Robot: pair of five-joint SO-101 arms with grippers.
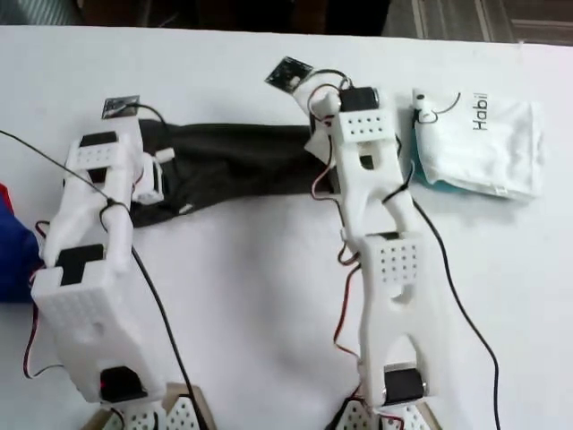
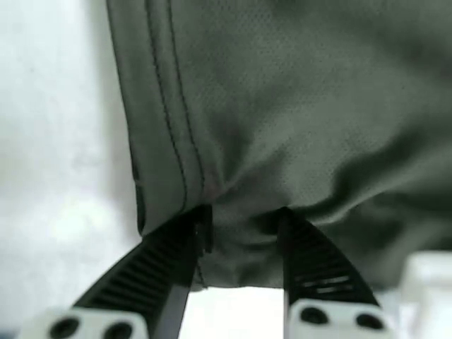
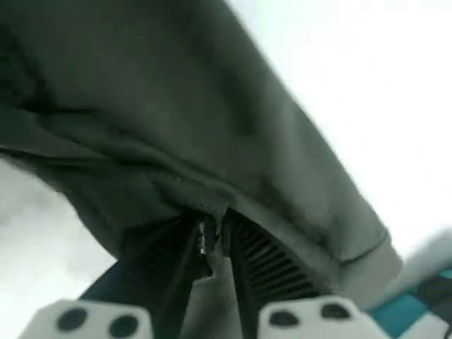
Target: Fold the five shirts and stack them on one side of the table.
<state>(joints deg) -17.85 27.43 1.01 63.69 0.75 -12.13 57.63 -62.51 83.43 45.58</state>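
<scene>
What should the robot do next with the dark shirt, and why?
Probably lift the pinched edge with both arms and carry it over the dark shirt to fold it. Both jaws are shut on its fabric, and it lies stretched long between the arms.

White table in bright even light, dark space beyond its far edge, grey striped surface far right
</scene>
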